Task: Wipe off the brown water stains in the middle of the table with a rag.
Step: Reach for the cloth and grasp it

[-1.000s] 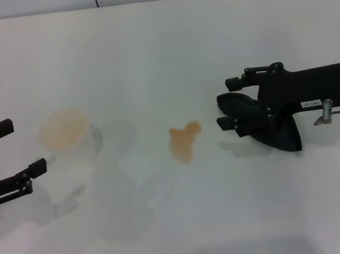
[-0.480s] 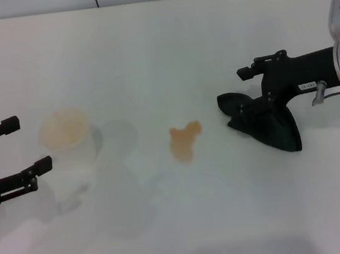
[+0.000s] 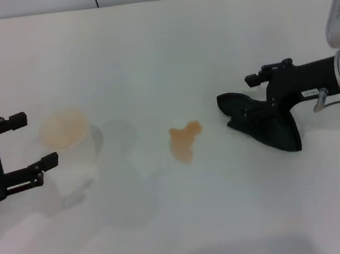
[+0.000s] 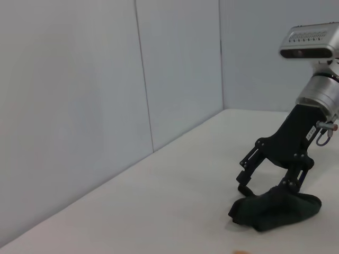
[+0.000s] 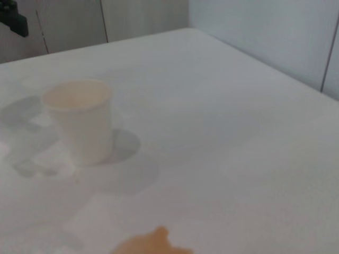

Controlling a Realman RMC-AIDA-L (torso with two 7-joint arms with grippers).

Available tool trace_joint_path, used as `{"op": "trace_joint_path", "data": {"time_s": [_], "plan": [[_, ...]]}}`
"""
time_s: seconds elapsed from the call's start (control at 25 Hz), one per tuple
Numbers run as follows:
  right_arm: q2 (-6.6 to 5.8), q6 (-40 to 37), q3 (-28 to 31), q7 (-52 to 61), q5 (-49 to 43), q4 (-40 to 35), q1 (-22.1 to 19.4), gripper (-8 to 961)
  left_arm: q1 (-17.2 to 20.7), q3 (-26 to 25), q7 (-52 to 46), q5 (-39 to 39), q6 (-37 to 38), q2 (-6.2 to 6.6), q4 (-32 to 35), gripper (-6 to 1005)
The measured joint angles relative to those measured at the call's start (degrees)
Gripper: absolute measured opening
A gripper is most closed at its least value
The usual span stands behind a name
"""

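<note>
The head and left wrist views are showing the right gripper [image 4: 265, 186] standing spread over the crumpled black cloth rag [image 3: 264, 124], while the lobed orange-brown water stains [image 3: 184, 140] are sitting mid-table [image 3: 160, 53], left gripper [image 3: 23, 142] spread open.

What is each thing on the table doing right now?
brown water stains: not wiped, wet blotch mid-table.
rag: crumpled on the table, apart from the stains.
cup: upright, untouched.
left gripper: open, beside the cup.
right gripper: down on the rag.
</note>
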Motion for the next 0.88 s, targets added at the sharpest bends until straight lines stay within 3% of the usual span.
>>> {"op": "trace_joint_path", "data": {"time_s": [0.88], "plan": [[0.11,2.59,-0.82,-0.39,0.44,3.53,-0.57,756,-1.08,-0.2,-0.04,0.31,-0.82,-0.06,-0.16,879]]}}
